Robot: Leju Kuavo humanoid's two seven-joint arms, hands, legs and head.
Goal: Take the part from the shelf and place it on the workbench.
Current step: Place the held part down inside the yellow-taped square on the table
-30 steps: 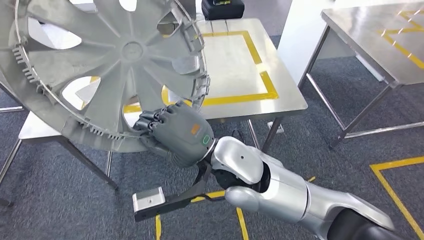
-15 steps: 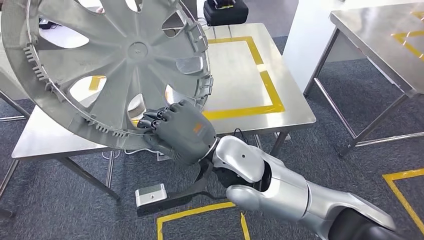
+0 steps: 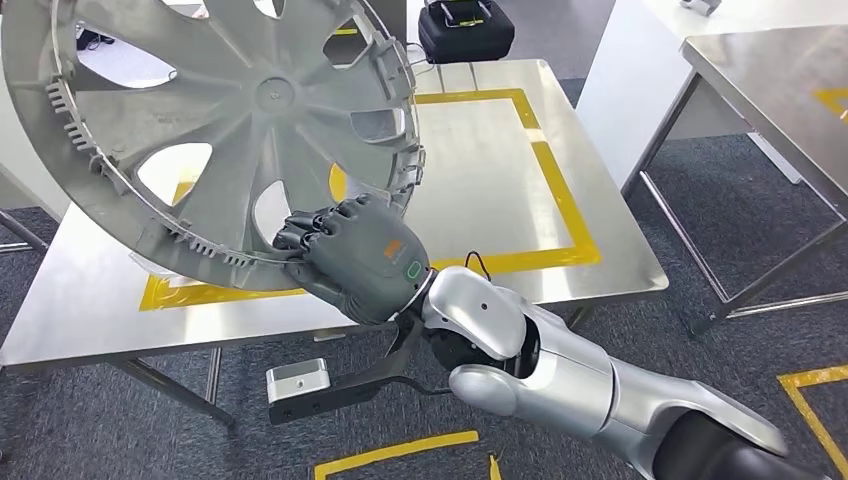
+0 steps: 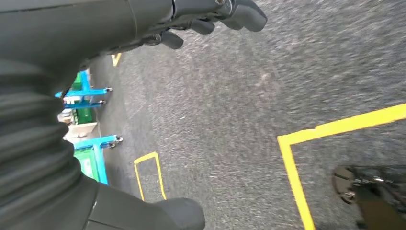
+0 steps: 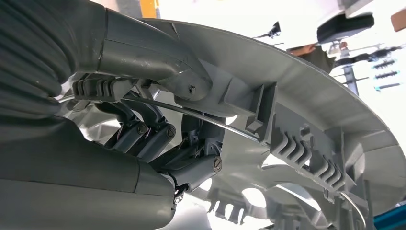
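One wheel cover [image 3: 230, 130], judged light, thin and flexible, was gripped at its rim by right hand [image 3: 355, 260] fingers [image 3: 305, 232] above tabletop [image 3: 480, 170]; left hand [image 4: 143, 24] hung slack, fingers apart.

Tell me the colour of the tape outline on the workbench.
Yellow tape outline on the steel workbench; the head view shows it best.

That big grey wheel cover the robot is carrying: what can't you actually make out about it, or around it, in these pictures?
- Wheel cover: in the head view its upper and left rim are cut off by the picture's edges.
- Workbench: its left part, with some of the yellow tape, is hidden behind the cover.
- Right hand: its fingertips are hidden behind the rim; the right wrist view shows the grip.
- Left hand: the left wrist view is blurred.
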